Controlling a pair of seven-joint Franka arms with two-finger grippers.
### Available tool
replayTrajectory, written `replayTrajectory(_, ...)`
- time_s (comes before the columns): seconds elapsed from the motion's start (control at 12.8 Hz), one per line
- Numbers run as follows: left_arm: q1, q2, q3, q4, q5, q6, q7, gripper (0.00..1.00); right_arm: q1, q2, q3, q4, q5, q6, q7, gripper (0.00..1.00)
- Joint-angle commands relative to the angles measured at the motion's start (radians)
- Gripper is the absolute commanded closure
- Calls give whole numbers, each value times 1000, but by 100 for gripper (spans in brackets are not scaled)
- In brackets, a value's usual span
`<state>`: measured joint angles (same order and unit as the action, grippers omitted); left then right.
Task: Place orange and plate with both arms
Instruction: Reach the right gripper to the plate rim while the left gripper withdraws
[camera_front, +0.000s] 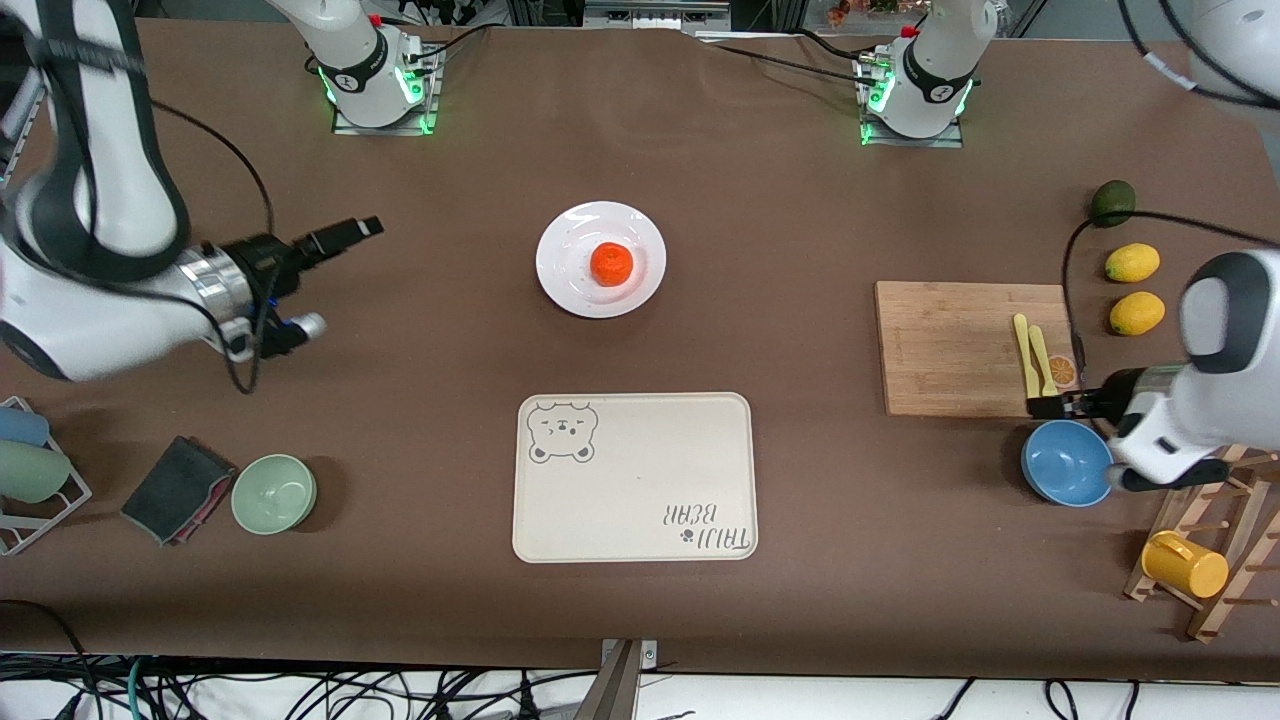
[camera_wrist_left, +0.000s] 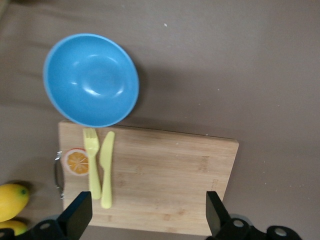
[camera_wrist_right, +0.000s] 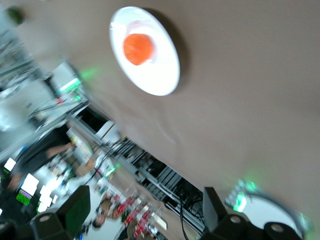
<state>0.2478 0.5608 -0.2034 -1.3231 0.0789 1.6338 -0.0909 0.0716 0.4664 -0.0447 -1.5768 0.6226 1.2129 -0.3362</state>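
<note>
The orange (camera_front: 611, 264) sits on the white plate (camera_front: 570, 285), which lies mid-table, farther from the front camera than the bear tray. In the right wrist view the orange (camera_wrist_right: 138, 48) rests near the middle of the plate (camera_wrist_right: 161, 76). My right gripper (camera_front: 345, 275) hangs in the air toward the right arm's end of the table, well apart from the plate, tilted sideways toward it. It is open (camera_wrist_right: 145, 212) with nothing between its fingers. My left gripper (camera_front: 1045, 405) hovers over the cutting board's edge beside the blue bowl, open (camera_wrist_left: 147, 215) and empty.
A beige bear tray (camera_front: 634, 477) lies nearer the front camera than the plate. The wooden cutting board (camera_front: 950, 345) carries a yellow fork and knife (camera_front: 1030, 355). Around it are a blue bowl (camera_front: 1066, 462), two lemons (camera_front: 1132, 262), an avocado (camera_front: 1112, 202) and a rack with a yellow cup (camera_front: 1185, 563). A green bowl (camera_front: 273, 493) sits at the right arm's end.
</note>
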Motion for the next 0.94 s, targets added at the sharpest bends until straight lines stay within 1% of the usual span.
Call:
replayTrajectory(0.0, -4, -76, -17, -10, 18, -63, 11, 0, 23, 43, -1, 5, 57, 80, -104, 0)
replayTrajectory(0.16, -10, -128, -21, -15, 16, -112, 11, 0, 36, 46, 5, -28, 97, 149, -122, 0)
replayTrajectory(0.23, -10, -160, -27, -19, 16, -130, 8, 0, 37, 66, 5, -31, 120, 178, -150, 0)
replayTrajectory(0.39, -2, -189, -40, -31, -27, -143, -3, 0, 54, 133, 6, -32, 205, 223, -268, 0)
replayTrajectory(0.47, -4, -215, -40, -45, -28, -158, -3, 0, 92, 156, 8, -46, 221, 267, -314, 0)
replayTrajectory(0.55, -15, -231, -39, -60, -28, -158, -3, 0, 132, 153, 11, -101, 241, 357, -337, 0)
replayTrajectory(0.63, -22, -284, -33, -91, -30, -152, -3, 0, 146, 149, 32, -164, 291, 455, -390, 0)
replayTrajectory(0.7, -57, -320, -5, -116, -30, -147, -3, 0, 146, 149, 70, -211, 333, 524, -465, 0)
replayTrajectory(0.78, -143, -370, 83, -160, -34, -137, -3, 0, 146, 147, 80, -250, 365, 565, -512, 0)
replayTrajectory(0.86, -189, -427, 140, -232, -62, -99, -1, 0, 148, 147, 83, -265, 368, 576, -535, 0)
